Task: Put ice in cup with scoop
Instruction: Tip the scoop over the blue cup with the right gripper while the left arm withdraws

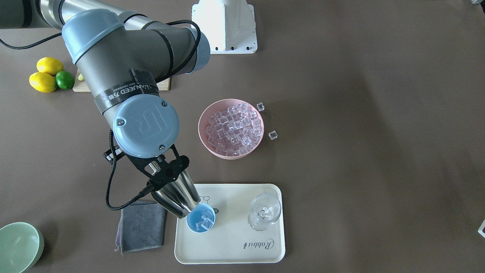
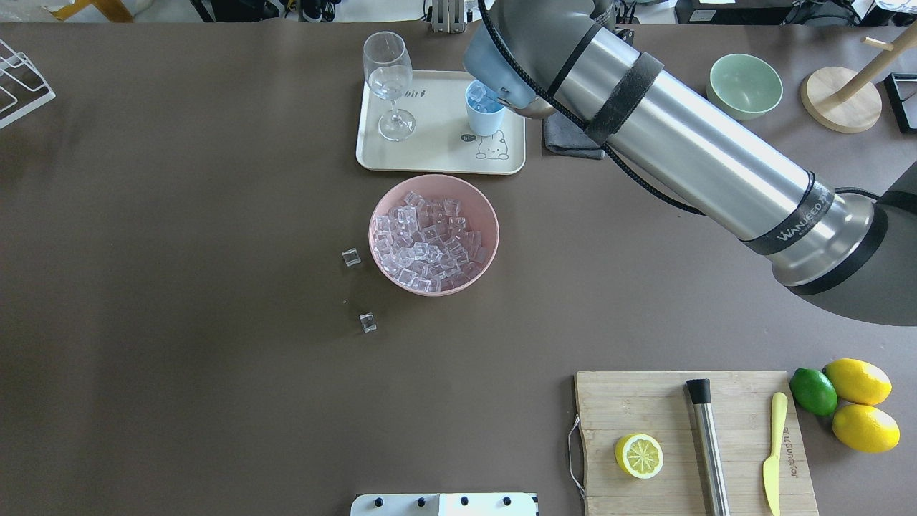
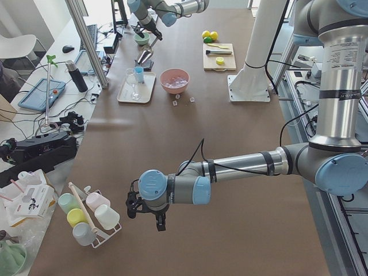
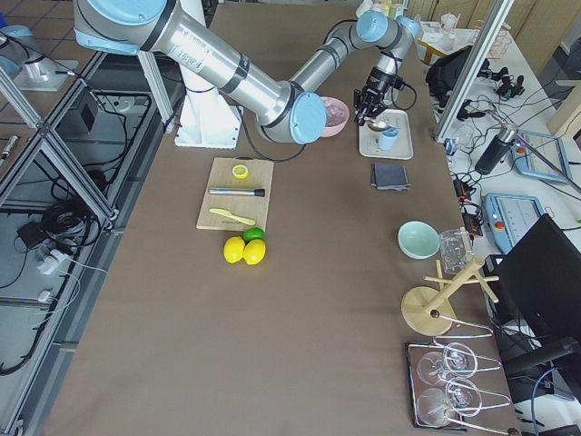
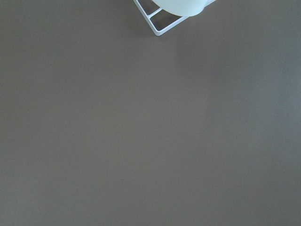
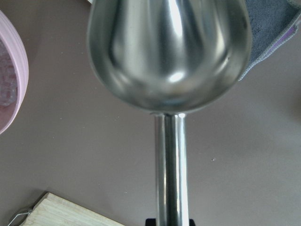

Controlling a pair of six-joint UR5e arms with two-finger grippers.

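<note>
While my right gripper (image 1: 166, 175) clenched the scoop (image 1: 178, 197), its empty trough hung tipped over the cup (image 1: 191, 224), ice (image 1: 205, 220) inside. Pouring seemed done, and the next move called for setting the scoop down. My left gripper (image 3: 148, 213) gripped nothing.

cup (image 1: 201, 223) top: seemingly half-blocked by scoop (image 1: 178, 197) | gap to glass (image 1: 264, 211): open | tray (image 1: 235, 250) side: cloth (image 1: 142, 226) just beside
</note>
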